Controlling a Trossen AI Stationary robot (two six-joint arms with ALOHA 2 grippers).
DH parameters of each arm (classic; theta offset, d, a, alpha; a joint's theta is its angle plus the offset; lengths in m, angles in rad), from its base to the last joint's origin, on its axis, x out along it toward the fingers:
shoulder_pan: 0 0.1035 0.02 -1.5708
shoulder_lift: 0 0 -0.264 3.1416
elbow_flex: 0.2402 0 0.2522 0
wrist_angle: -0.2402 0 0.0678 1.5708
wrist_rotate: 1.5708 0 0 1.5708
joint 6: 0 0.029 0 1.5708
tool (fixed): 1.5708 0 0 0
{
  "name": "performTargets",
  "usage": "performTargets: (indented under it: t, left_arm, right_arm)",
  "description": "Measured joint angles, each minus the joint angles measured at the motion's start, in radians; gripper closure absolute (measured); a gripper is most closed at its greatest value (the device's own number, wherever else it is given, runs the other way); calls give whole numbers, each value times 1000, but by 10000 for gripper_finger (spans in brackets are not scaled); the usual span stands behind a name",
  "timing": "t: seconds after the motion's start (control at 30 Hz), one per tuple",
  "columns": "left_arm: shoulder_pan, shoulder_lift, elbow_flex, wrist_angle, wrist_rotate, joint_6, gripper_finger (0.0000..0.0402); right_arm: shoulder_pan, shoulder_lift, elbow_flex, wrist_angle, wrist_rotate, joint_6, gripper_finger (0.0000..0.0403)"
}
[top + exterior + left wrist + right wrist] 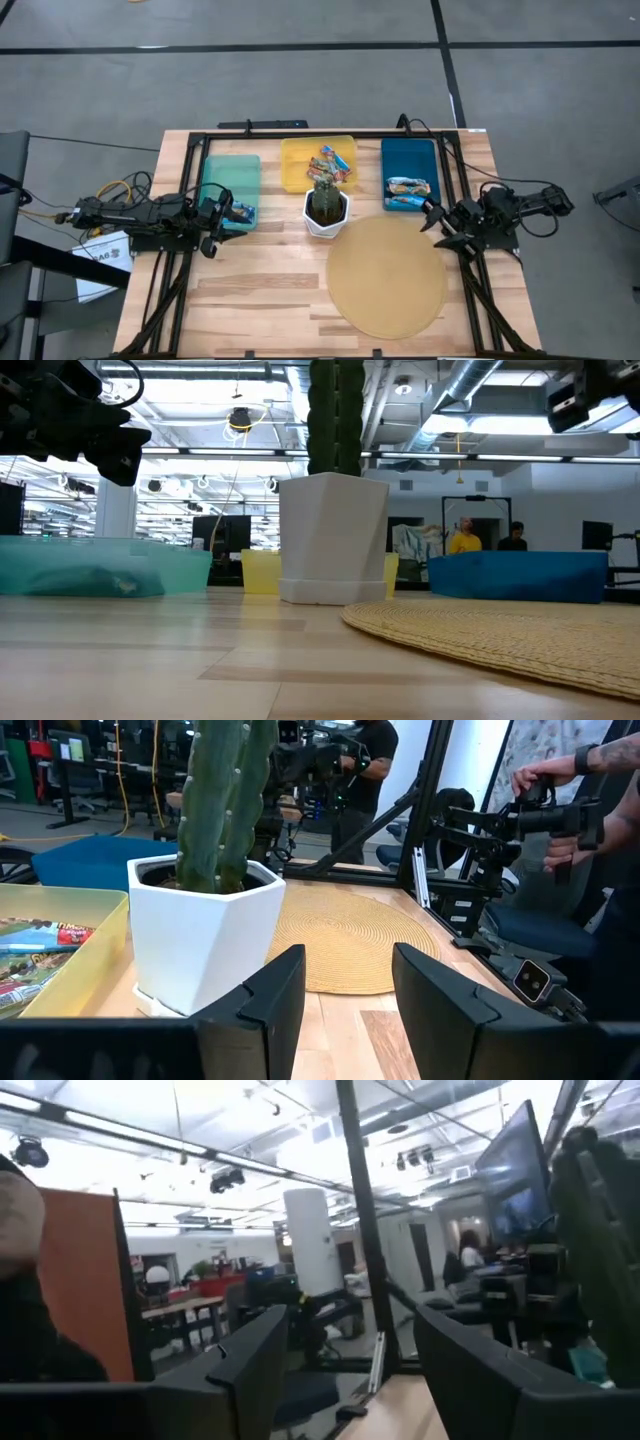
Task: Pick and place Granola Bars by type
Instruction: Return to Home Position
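Granola Bars (335, 163) lying in three bins round white pot (325, 228): yellow bin (298, 165) behind, blue bin (408, 158) right, teal bin (230, 170) left. Left pincer (348, 970) spread, empty, left of pot. Right pincer (350, 1340) spread, empty, right of pot.

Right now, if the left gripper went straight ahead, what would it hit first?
Probably not the pot: the open left gripper points past its near side. It might still clip that side or pass on over the mat; depth is unclear.
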Motion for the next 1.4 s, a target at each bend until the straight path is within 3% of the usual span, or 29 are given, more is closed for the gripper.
performTargets:
  t: [0.23, 0.53, 1.4]
  left_arm:
    - [0, 0, 0, 0, 0, 0, 257]
    - [0, 0, 0, 0, 0, 0, 257]
    - [0, 0, 0, 0, 0, 0, 257]
  right_arm:
    - [17, 0, 0, -91, 72, 44, 202]
    - [87, 0, -1, -308, 277, 1, 211]
    - [104, 0, 8, -371, 255, 0, 210]
